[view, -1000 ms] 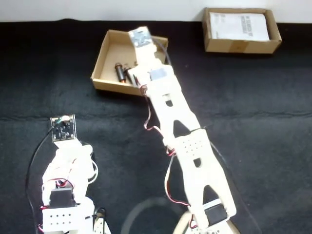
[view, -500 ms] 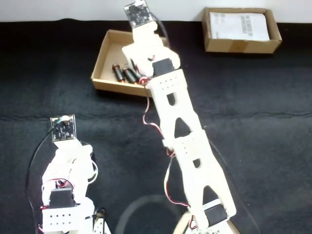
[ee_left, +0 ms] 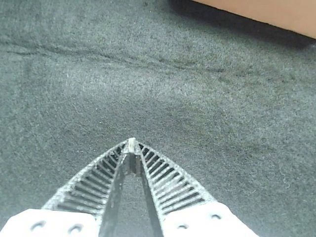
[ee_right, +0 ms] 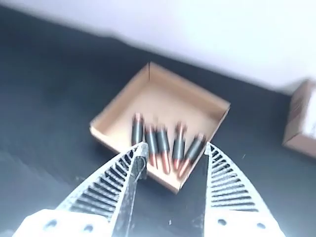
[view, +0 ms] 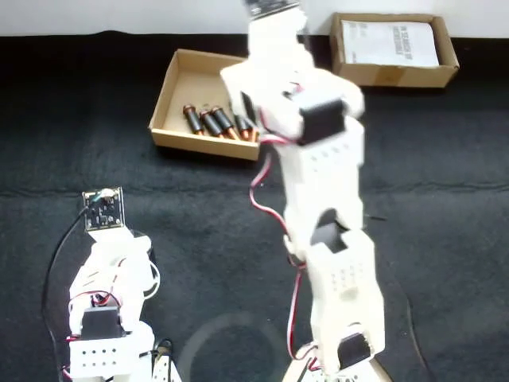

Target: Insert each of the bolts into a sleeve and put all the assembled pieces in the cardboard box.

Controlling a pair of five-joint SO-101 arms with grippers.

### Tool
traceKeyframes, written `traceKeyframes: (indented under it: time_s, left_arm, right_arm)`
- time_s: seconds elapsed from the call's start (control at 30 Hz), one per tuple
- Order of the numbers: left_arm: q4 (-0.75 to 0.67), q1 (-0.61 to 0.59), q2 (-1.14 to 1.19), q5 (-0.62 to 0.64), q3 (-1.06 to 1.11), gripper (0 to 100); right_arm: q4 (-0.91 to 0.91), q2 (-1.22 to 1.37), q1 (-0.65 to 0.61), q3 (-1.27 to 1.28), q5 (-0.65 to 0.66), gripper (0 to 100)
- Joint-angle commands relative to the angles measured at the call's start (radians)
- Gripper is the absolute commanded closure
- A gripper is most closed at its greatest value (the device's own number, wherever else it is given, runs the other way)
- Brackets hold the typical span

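The right claw (ee_right: 175, 145) is hanging partly open and empty above the cardboard box (ee_right: 168, 96), where a row of sleeved bolts (ee_right: 150, 140) is lying side by side along the wall nearest the arms. The left claw (ee_left: 132, 144) is hanging pinched shut, gripping nothing, over the black counter (ee_left: 197, 98). A second box (view: 394, 73), holding a printed sheet, is sitting well apart near the counter's far edge.
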Motion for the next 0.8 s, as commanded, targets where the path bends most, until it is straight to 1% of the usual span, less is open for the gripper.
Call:
traceKeyframes:
  time_s: [0.0, 0.1, 0.17, 0.33, 0.43, 0.6, 0.67, 0.77]
  left_arm:
    - [-0.008, -0.008, 0.002, 0.003, 0.024, 99]
    - [-0.008, -0.007, 0.005, 0.003, 0.024, 99]
    - [-0.014, -0.005, 0.028, 0.003, 0.025, 99]
    - [-0.071, -0.004, 0.101, 0.003, 0.027, 99]
    - [-0.077, -0.004, 0.113, 0.003, 0.027, 99]
    - [-0.069, -0.004, 0.119, 0.003, 0.027, 99]
    - [-0.046, -0.004, 0.119, 0.003, 0.027, 99]
    - [0.034, -0.002, 0.114, 0.003, 0.027, 99]
  right_arm:
    - [0.015, -0.183, 0.008, -0.108, -0.014, 83.2]
    - [0.015, -0.305, 0.008, -0.053, -0.014, 83.2]
    - [0.015, -0.418, 0.008, 0.058, -0.014, 83.2]
    - [0.015, -0.771, 0.008, 0.538, -0.014, 83.2]
    - [0.015, -0.993, 0.010, 0.845, -0.015, 83.2]
    - [0.012, -1.360, 0.015, 1.334, -0.114, 83.2]
    - [0.008, -1.497, 0.015, 1.517, -0.138, 83.2]
    - [0.007, -1.685, 0.028, 1.742, -0.140, 83.2]
